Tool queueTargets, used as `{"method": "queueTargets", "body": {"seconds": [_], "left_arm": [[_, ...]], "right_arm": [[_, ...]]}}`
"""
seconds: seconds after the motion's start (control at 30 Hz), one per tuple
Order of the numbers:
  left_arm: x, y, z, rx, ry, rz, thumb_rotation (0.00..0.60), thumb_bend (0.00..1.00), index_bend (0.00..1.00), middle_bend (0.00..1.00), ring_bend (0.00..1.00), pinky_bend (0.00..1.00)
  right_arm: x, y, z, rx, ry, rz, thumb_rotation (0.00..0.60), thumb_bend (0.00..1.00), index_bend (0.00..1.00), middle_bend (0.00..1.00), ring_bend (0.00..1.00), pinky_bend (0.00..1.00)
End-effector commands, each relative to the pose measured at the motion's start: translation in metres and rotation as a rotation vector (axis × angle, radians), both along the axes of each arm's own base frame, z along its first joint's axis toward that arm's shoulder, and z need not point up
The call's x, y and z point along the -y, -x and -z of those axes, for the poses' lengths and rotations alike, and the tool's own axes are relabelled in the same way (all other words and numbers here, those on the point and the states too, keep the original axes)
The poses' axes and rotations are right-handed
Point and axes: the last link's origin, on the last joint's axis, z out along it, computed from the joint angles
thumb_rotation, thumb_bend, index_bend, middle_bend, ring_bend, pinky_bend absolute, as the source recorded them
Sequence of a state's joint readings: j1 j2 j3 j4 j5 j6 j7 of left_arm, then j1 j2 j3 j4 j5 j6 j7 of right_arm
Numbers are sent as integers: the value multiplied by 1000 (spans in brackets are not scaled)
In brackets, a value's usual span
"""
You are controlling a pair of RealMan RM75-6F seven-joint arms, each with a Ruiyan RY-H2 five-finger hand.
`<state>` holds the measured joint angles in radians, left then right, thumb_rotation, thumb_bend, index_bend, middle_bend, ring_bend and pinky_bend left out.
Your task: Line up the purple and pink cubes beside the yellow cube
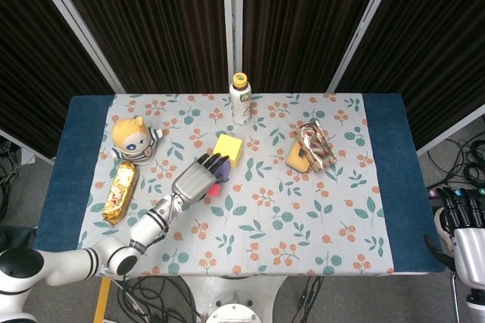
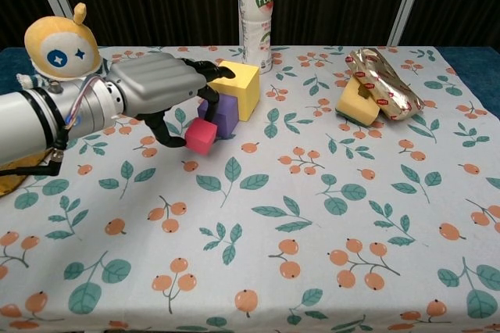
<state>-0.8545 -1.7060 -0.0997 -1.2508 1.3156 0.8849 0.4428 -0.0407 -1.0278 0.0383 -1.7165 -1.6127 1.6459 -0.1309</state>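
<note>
The yellow cube [image 2: 238, 87] [image 1: 228, 148] stands mid-table in front of the bottle. Against its near-left side sits the purple cube [image 2: 223, 114], which the hand mostly covers in the head view. My left hand [image 2: 156, 91] [image 1: 195, 179] reaches in from the left and pinches the pink cube [image 2: 201, 136] [image 1: 214, 190] between thumb and fingers. The pink cube is low, right at the purple cube's near-left corner; I cannot tell if it rests on the cloth. My right hand [image 1: 461, 221] hangs off the table's right edge, fingers straight and holding nothing.
A drink bottle [image 2: 256, 12] stands behind the yellow cube. A plush toy [image 2: 58, 40] and a gold snack bar [image 1: 120, 190] lie to the left. A yellow sponge [image 2: 354, 106] with a gold packet [image 2: 384, 79] sits to the right. The floral cloth [image 2: 328, 231] covers the table.
</note>
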Motion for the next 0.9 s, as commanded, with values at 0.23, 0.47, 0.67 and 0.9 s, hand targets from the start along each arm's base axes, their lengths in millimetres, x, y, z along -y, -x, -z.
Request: {"method": "queueTargets", "body": {"seconds": [0.23, 0.47, 0.67, 0.9], "left_arm": [[-2, 0, 6, -3, 6, -8, 600, 298, 469, 89, 3, 164], [-3, -1, 9, -1, 11, -13, 600, 293, 467, 89, 2, 165], [2, -4, 3, 47, 9, -12, 600, 286, 341, 53, 3, 165], [14, 5, -15, 134, -60, 68, 600, 174, 149, 9, 3, 164]], "right_arm": [[0, 1, 0, -1, 0, 6, 600, 165, 58, 90, 0, 121], [0, 1, -1, -3, 2, 7, 600, 164, 58, 90, 0, 121], [-1, 0, -2, -4, 6, 8, 600, 164, 58, 90, 0, 121], [-1, 1, -2, -4, 2, 5, 600, 164, 58, 90, 0, 121]]}}
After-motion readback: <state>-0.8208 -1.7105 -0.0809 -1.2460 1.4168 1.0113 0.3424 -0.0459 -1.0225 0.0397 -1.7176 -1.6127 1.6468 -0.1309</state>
